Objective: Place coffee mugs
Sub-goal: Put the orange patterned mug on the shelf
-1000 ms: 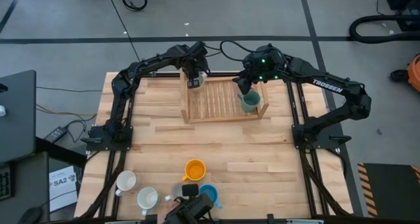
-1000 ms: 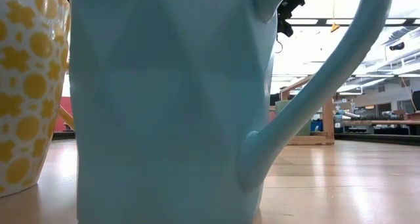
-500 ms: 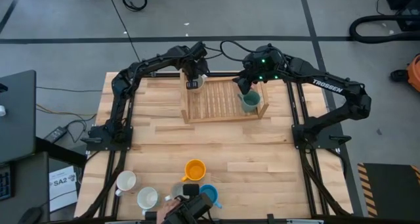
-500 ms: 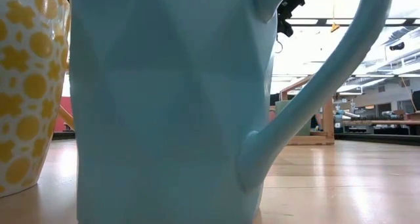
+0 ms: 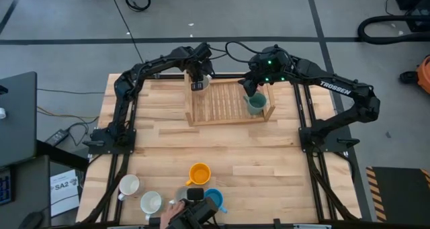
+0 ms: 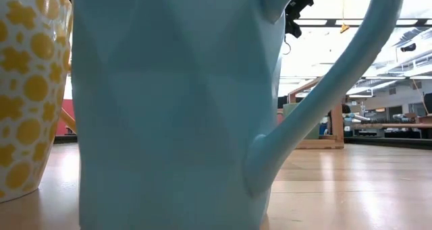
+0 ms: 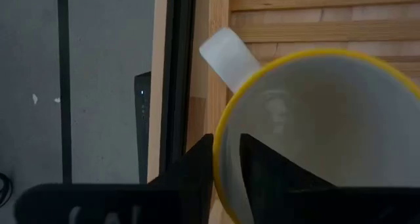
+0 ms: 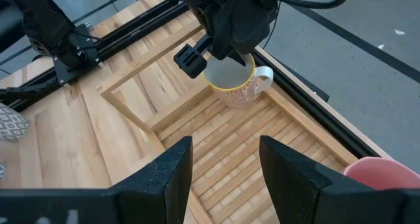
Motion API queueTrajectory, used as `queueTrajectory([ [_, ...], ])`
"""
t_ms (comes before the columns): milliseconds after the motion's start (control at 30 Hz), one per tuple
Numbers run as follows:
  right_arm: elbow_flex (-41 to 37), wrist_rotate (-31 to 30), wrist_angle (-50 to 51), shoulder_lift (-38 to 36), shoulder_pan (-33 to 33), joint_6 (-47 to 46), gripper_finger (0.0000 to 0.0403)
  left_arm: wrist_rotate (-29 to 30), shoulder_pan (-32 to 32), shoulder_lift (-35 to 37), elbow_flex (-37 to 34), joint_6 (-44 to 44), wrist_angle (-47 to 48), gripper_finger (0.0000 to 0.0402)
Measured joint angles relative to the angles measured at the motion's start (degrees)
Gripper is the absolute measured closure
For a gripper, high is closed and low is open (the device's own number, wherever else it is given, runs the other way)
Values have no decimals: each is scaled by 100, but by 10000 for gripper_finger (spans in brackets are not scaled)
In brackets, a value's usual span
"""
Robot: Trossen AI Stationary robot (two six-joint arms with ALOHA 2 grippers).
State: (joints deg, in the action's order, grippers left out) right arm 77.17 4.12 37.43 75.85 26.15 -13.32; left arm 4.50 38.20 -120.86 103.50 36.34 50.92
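A white mug with a yellow rim and a pinkish pattern stands upright in the far left corner of a slatted wooden tray (image 5: 227,122). My left gripper (image 5: 198,81) is opening to let go of it. My right gripper (image 5: 252,89) hovers open above the right part of the tray, and a dark teal mug (image 5: 256,105) stands just near of it. The right wrist view shows only slats between my right gripper's (image 8: 223,152) fingers and a pink rim (image 8: 384,175) at the picture's corner. Orange (image 5: 199,173), blue (image 5: 213,199) and two white mugs (image 5: 128,185) stand by the near edge. My left gripper (image 7: 226,144) is loosening on the patterned mug's wall at the yellow rim (image 7: 220,155), a short way round from the handle (image 7: 226,50). One finger (image 7: 262,161) is inside the mug and one outside, coming from above. The mug is upright with its base at the tray's slats.
The tray's raised rails (image 8: 131,112) enclose the slats. The blue mug (image 6: 175,108) fills the low view, with a yellow-spotted mug (image 6: 27,88) beside it. A dark device (image 5: 195,212) sits at the near edge among the mugs. Bare wood lies between tray and near mugs.
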Motion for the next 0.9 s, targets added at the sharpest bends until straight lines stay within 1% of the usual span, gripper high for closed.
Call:
queueTrajectory([
  [233,0,1,0,0,-2,0,220,-3,0,0,0,24,-61,278],
  [567,0,2,0,0,0,0,220,80,-17,0,0,25,-251,204],
  [733,0,2,-1,0,-2,0,220,92,-24,6,0,27,-477,182],
  [800,0,2,-1,0,-1,0,220,245,-52,22,0,28,-546,180],
  [900,0,2,-2,0,-1,0,220,728,-114,26,0,35,-640,180],
])
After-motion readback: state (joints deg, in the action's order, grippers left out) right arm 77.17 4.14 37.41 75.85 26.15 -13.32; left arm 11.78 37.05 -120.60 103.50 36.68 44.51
